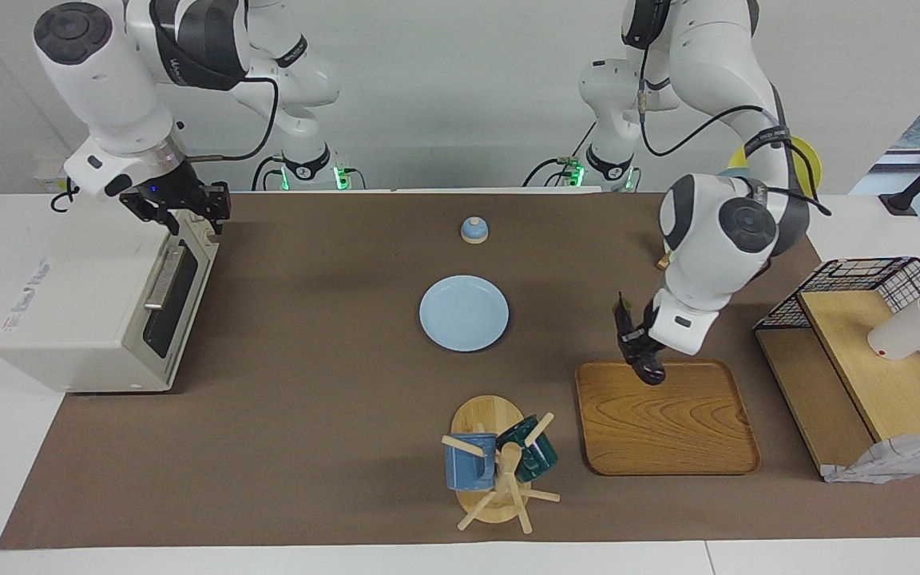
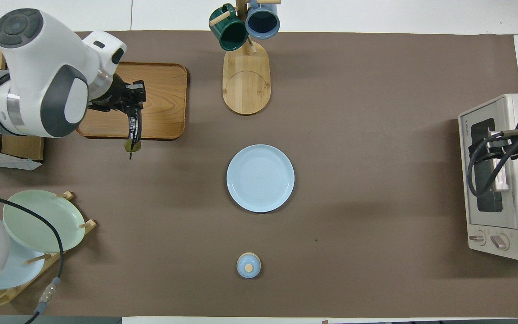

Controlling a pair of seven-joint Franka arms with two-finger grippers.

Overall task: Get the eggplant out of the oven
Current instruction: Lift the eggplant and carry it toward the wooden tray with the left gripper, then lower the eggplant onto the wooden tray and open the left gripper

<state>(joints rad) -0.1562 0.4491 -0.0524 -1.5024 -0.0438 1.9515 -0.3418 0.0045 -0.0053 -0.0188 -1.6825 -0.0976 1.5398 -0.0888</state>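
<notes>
Holding the eggplant [image 1: 637, 345] in closed fingers, the left gripper [image 1: 642, 351] hangs over the wooden tray [image 1: 668, 419], at the tray's edge nearer the robots. Eggplant dark and glossy, hanging roughly upright in the facing view; from overhead its green stem tip [image 2: 133, 145] pokes out past the tray rim, over the brown mat [image 1: 308, 415].

Right gripper [image 1: 188, 209] sits at the oven [image 1: 101, 299], over the top of its front near the upper end of the door. Oven door [image 1: 168, 299] looks closed, bar handle [image 1: 163, 279] across it. Its fingers stand apart; cannot tell whether they are still moving.

Oven at the right arm's end of the table, tray toward the left arm's end, well apart. Blue plate [image 1: 464, 313] between them.
</notes>
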